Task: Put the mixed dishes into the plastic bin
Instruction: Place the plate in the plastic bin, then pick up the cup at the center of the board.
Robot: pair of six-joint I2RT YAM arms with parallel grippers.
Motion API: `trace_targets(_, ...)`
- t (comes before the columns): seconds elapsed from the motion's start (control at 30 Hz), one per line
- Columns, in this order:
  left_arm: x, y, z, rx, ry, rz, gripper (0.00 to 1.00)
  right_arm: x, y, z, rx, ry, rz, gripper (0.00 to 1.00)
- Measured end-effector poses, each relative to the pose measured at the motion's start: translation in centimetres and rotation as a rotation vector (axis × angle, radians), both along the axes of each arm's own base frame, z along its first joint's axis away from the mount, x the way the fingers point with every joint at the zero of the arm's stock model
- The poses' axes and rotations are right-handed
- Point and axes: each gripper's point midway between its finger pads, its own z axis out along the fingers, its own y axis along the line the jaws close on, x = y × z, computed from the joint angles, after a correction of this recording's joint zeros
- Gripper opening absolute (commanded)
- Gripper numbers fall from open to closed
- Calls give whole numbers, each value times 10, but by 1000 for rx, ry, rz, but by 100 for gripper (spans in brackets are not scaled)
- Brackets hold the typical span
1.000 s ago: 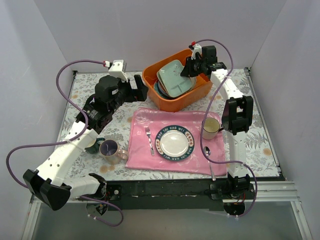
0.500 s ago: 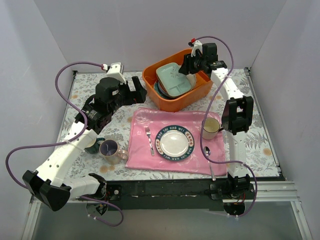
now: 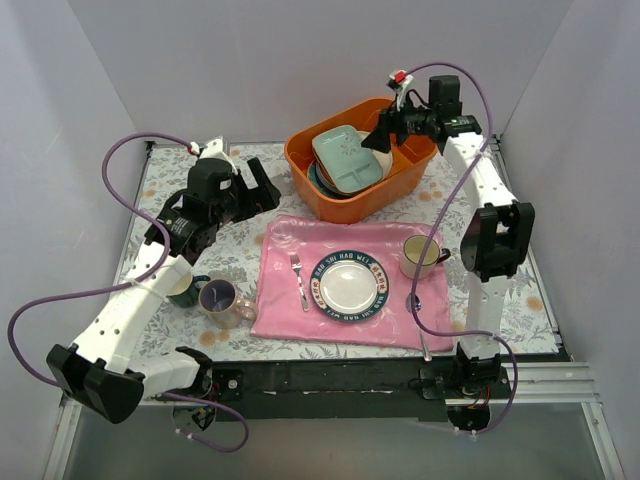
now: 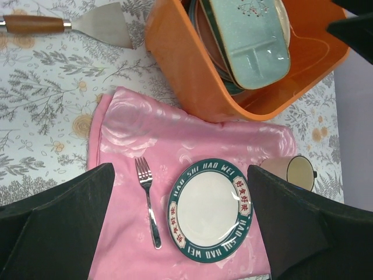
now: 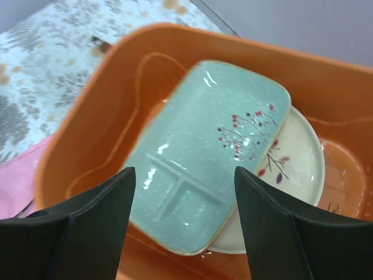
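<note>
Right gripper [image 5: 183, 175]: jaws apart, gripping nothing, touching nothing. It hangs over the far right of the orange plastic bin [image 3: 340, 205], just above the mint squarish plate [image 5: 204, 157].

Left gripper [image 4: 180, 172]: jaws wide apart, empty, in the air left of the bin and above the table.

In the bin:
- 1 mint plate on top, tilted
- 1 white plate with red fruit marks [image 5: 297, 169] directly under it
- a teal plate rim [image 3: 315, 180] lower down; can't tell the rest of the stack count

Outside the bin, near left of the table, side by side:
- 1 dark green mug [image 3: 185, 290]
- 1 lavender-lined mug [image 3: 218, 297]

On the pink cloth [image 3: 285, 310]:
- 1 white plate with lettered rim [image 3: 348, 285]
- 1 fork [image 3: 298, 278] to its left
- 1 spoon [image 3: 417, 305] at the right edge
- 1 cream mug [image 3: 420, 255] at the right edge

1 wooden-handled spatula [image 4: 87, 23] lies on the table left of the bin.
</note>
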Motion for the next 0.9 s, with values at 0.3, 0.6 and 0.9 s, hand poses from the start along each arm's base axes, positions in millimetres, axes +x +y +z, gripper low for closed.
trace_targets(0.3,-10,21,-26,-28,133,118,98,-103,9,88,131,-148,312,77)
trace_targets(0.6,-34,38,-35,-85,224,247,98,-189,27,93,137,-220,560,79)
trace_targets(0.9,-59,61,-59,-131,341,447,98,-274,55,47,22,-281,815,79)
